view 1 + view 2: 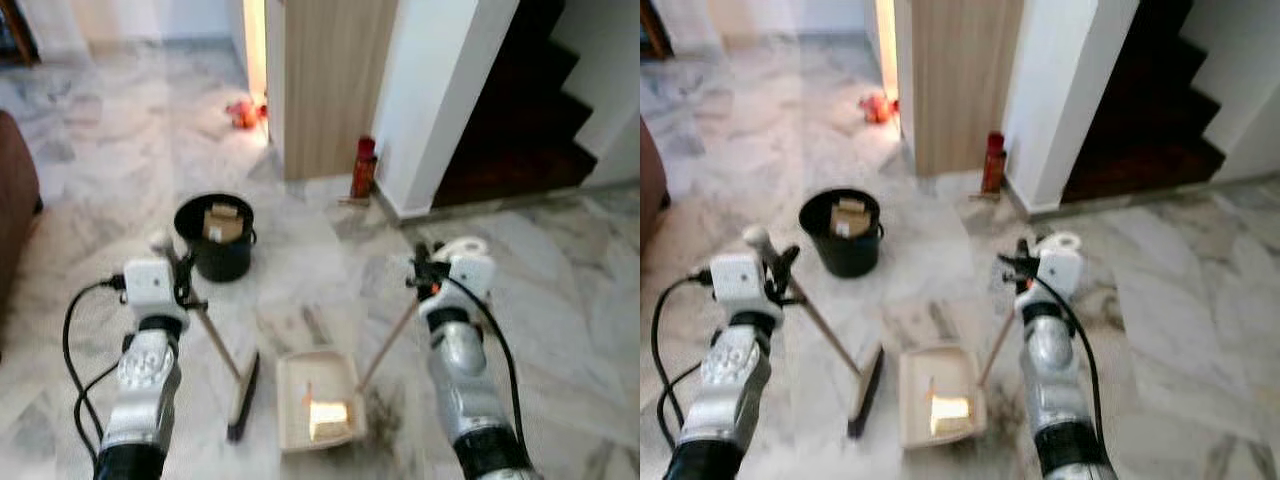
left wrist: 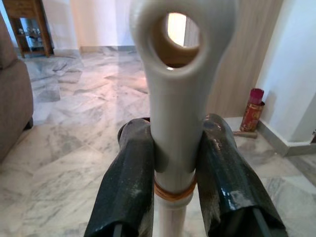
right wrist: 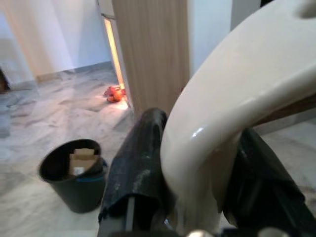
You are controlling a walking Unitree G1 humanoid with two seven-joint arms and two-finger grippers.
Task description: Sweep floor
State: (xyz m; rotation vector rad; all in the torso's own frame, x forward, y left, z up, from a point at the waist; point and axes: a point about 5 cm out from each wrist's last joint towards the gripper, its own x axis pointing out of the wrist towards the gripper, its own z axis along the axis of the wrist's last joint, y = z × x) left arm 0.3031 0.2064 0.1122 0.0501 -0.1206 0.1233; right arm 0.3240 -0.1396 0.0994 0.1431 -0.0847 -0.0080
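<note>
Broom (image 1: 240, 392) head rests just left of dustpan (image 1: 318, 398); left gripper (image 2: 173, 163) clamps the broom handle, right gripper (image 3: 197, 185) clamps the dustpan handle; bucket (image 1: 215, 238) stands beyond

Bare marble floor (image 1: 90, 190) lies open across the upper left and right side of the frame, while the black bin (image 1: 215, 238), broom (image 1: 225, 365) and dustpan (image 1: 318, 400) crowd the lower centre, with the red bottle (image 1: 363, 168) beside the wooden panel (image 1: 335, 85).
</note>
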